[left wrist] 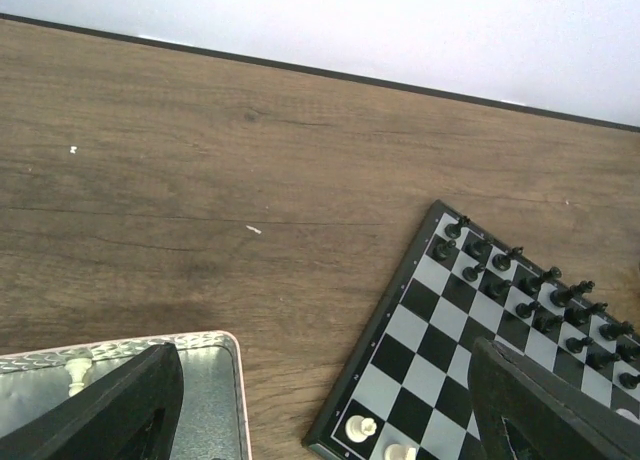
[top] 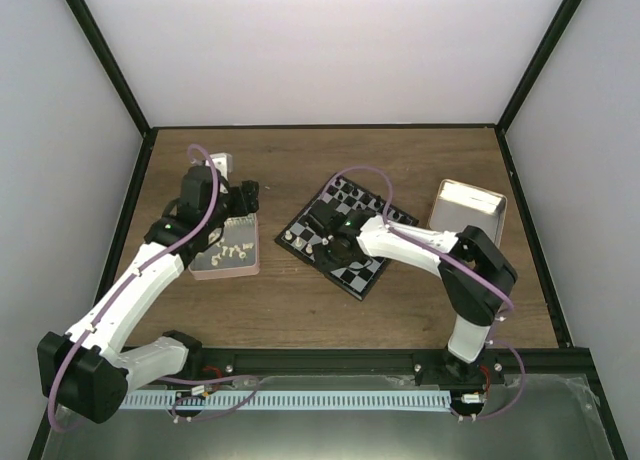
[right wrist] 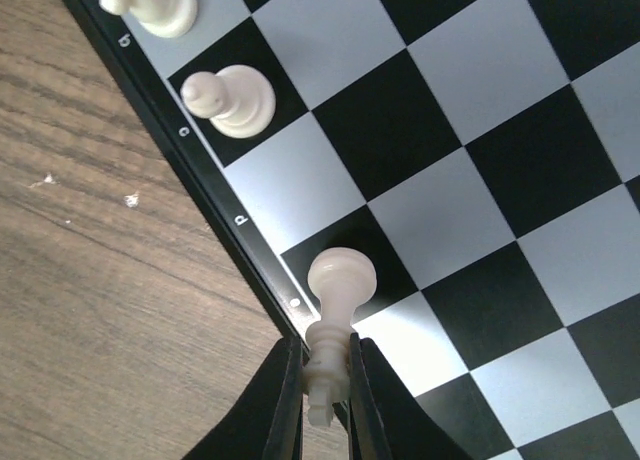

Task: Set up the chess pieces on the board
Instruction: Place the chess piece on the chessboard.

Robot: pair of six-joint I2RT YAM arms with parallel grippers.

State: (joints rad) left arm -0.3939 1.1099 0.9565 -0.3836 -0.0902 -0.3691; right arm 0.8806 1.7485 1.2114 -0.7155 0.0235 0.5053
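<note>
On board (right wrist: 470, 220) edge | right gripper (right wrist: 324, 365) pinching cream piece (right wrist: 341, 277) | head partly hidden

1. You have two arms: left arm (top: 130, 290), right arm (top: 420, 242).
2. One board (top: 365, 277), one pink tray (top: 225, 270), one tin (top: 468, 208).
3. Your right wrist view shows three white pieces (right wrist: 232, 100): two standing, one pinched in the right gripper (right wrist: 325, 358).
4. Black pieces (left wrist: 500, 287): two rows, about sixteen; the frame edge cuts some off.
</note>
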